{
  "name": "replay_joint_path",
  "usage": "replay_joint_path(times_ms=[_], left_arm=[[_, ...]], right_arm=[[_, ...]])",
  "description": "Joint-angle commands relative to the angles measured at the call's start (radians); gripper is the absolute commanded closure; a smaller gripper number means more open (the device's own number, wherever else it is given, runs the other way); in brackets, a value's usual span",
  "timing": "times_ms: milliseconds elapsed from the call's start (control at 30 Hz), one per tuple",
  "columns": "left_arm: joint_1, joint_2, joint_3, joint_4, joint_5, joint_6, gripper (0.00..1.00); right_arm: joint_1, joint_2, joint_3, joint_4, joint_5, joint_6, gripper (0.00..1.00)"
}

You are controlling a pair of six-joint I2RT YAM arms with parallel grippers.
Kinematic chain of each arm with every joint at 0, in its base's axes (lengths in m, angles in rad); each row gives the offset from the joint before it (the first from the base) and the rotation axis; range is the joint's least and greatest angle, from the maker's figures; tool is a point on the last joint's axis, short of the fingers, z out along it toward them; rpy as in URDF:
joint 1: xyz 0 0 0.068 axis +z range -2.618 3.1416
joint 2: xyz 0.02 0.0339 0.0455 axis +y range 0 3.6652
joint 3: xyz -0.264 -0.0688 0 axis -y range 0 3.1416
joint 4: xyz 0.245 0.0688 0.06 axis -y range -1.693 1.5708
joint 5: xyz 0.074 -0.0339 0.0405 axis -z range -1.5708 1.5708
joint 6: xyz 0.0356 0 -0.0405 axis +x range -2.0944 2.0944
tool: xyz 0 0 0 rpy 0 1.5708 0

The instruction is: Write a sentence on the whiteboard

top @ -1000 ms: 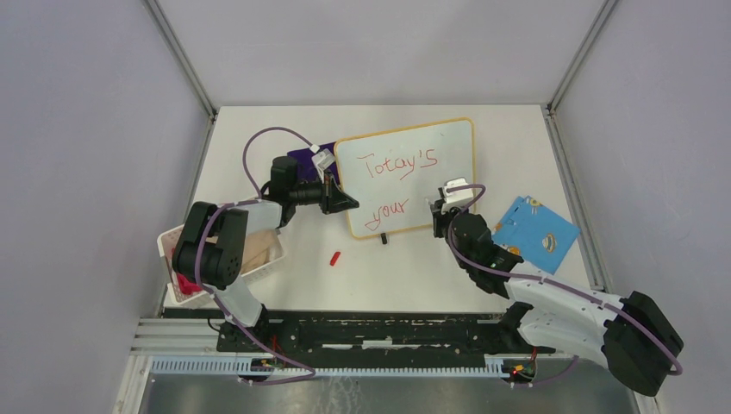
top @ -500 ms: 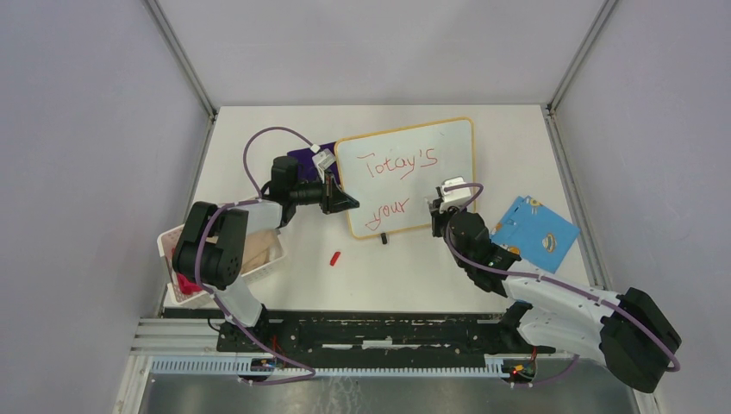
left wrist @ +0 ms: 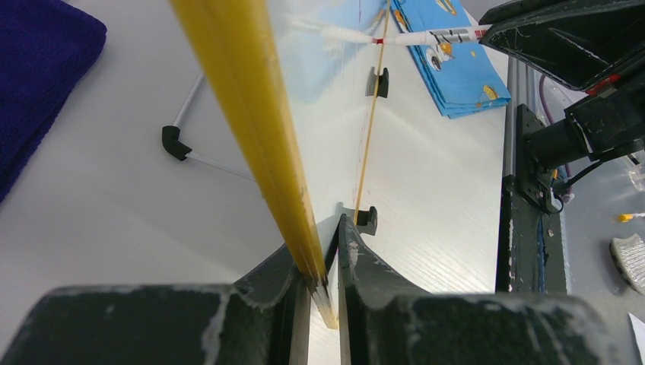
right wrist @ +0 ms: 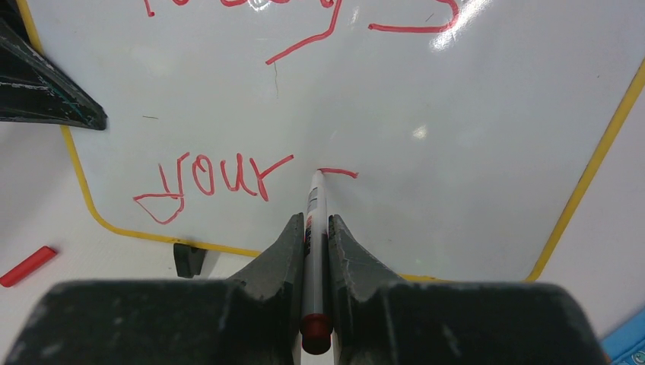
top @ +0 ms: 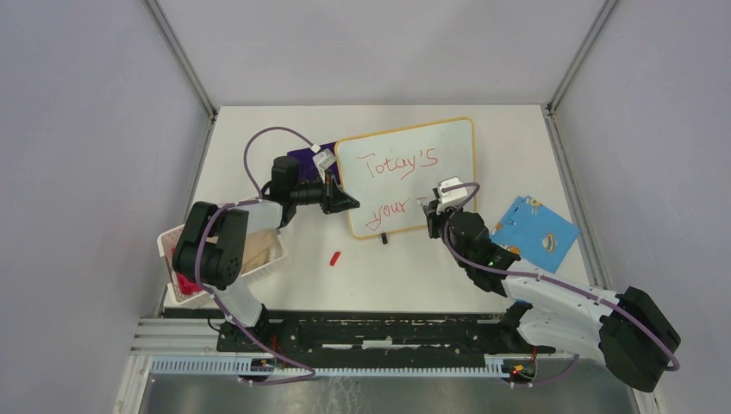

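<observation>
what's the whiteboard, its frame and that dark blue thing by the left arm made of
The whiteboard: glossy white face, likely melamine or coated steel, going by the bright glare spots. Its frame: smooth yellow, probably plastic, possibly painted metal. The dark blue cloth: soft matte fabric, judging by its rounded, slightly fuzzy edge.

One whiteboard (top: 440, 142) stood on two feet (left wrist: 366, 219). It bore two red words (top: 398, 164) and one short stroke (right wrist: 338, 172). There were two grippers: the left gripper (left wrist: 325, 262) on the whiteboard's left edge, and the right gripper (right wrist: 313, 228) before it with one marker (right wrist: 314, 194). Left of the whiteboard lay one cloth (top: 303, 155) and one basket (top: 168, 246). One cap (top: 335, 257) lay before it and one folded cloth (top: 534, 228) right of it.
</observation>
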Motion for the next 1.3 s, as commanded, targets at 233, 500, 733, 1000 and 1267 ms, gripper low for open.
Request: replay_joint_path(times_ms=[233,500,733,1000,1267], left_arm=[[-0.038,0.045,-0.026,-0.104,-0.135,0.163,0.98],[-0.04,0.043,-0.026,-0.108,-0.135,0.166,0.98],[-0.04,0.044,-0.025,-0.108,-0.135,0.166,0.98],[-0.041,0.041,-0.026,-0.112,-0.136,0.169,0.98],[-0.043,0.043,-0.026,-0.112,-0.137,0.172,0.98]], right_arm=[[-0.004,-0.04,-0.054,0.003,0.002,0.019,1.0],[-0.004,-0.047,-0.042,-0.015,0.06,0.008,1.0],[-0.005,-0.053,-0.018,-0.019,0.088,-0.001,1.0],[-0.011,-0.03,0.038,-0.015,0.096,-0.023,1.0],[-0.022,-0.01,0.079,-0.006,0.09,-0.036,1.0]])
